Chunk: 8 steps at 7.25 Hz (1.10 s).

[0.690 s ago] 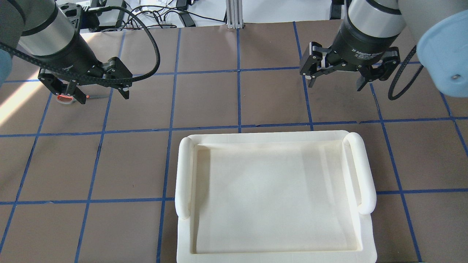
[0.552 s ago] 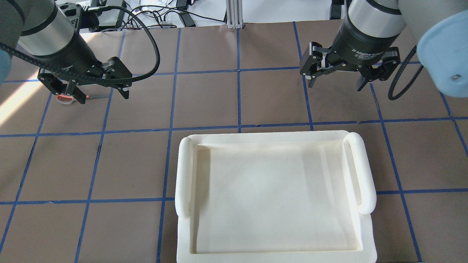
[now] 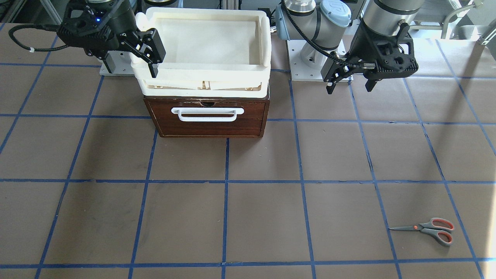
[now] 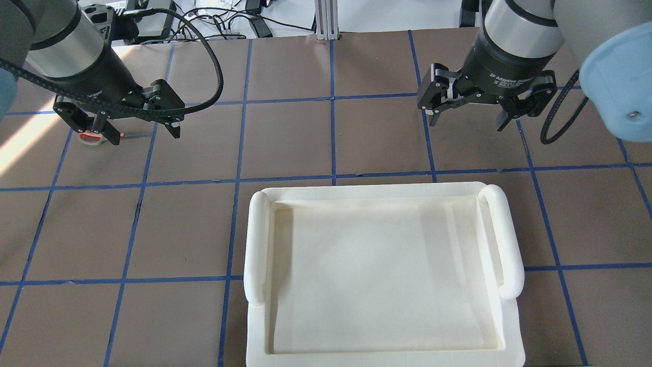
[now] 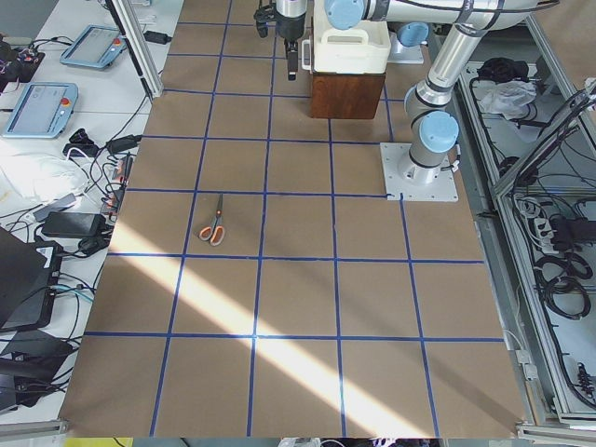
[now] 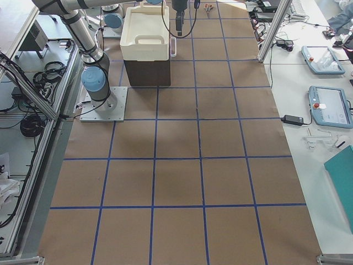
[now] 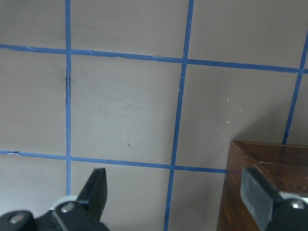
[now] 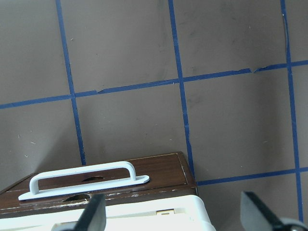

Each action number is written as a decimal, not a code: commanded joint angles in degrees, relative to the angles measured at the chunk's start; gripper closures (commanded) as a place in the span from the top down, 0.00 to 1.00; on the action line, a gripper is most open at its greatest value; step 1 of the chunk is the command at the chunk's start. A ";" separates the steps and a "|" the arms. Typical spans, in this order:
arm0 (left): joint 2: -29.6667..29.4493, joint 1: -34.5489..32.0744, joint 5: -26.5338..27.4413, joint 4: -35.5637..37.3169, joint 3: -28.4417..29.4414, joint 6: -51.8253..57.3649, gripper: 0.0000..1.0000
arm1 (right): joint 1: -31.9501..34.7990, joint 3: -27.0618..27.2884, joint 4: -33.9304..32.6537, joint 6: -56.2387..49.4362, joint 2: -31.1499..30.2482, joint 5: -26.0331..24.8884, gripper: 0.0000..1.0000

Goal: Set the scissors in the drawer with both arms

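Scissors (image 3: 426, 228) flat on counter (image 3: 248, 217), well apart from left end effector (image 3: 348, 90) | left fingers spread, empty | right end effector (image 4: 467, 122) spread, empty, above closed drawer (image 3: 209, 126)

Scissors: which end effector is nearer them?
Left. The left end effector hangs above the table on the scissors' side; the right end effector is by the drawer, farther off.

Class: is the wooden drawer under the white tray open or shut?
Shut: the drawer front sits flush in its wooden case, white handle forward, no interior showing.
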 commanded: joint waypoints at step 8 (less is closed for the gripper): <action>-14.39 16.89 0.19 16.48 0.64 67.68 1.00 | 8.27 -5.95 -10.99 -22.70 16.73 14.31 1.00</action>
